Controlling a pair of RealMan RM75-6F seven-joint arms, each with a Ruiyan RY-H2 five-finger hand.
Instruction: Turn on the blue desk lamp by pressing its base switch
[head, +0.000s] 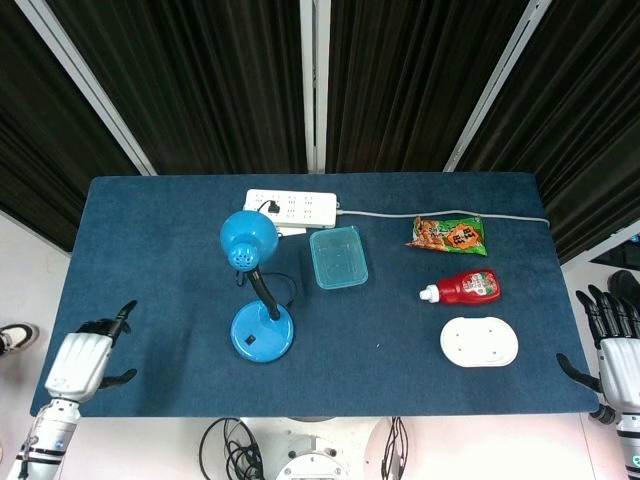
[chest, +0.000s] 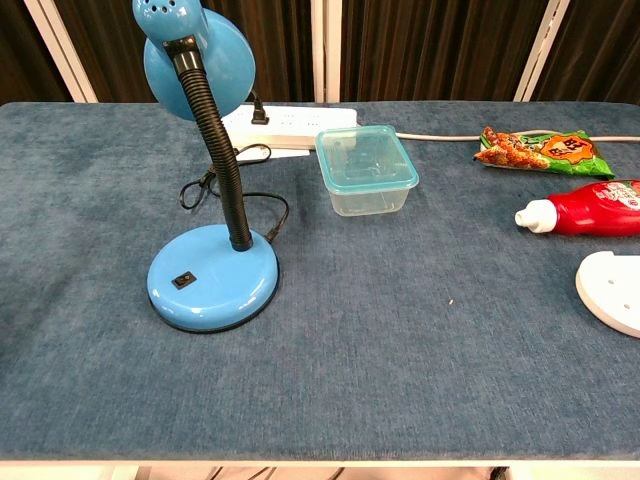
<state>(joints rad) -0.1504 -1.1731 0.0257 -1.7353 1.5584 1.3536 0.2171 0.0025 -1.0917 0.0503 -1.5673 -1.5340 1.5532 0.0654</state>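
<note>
The blue desk lamp stands left of the table's middle, its round base (head: 262, 333) (chest: 213, 277) carrying a small black switch (head: 249, 341) (chest: 182, 281) on the near side. Its shade (head: 248, 241) (chest: 195, 50) leans back on a black gooseneck, unlit. My left hand (head: 85, 355) hovers over the table's near left corner, well left of the base, most fingers curled in and one pointing forward, holding nothing. At the near right edge my right hand (head: 615, 345) is just off the table, fingers spread and empty. Neither hand shows in the chest view.
A white power strip (head: 291, 208) (chest: 290, 123) lies behind the lamp, with the lamp's cord looped beside it. A teal lidded container (head: 337, 257) (chest: 366, 170) sits right of the lamp. A snack bag (head: 447, 234), ketchup bottle (head: 465, 286) and white oval dish (head: 479, 341) lie to the right.
</note>
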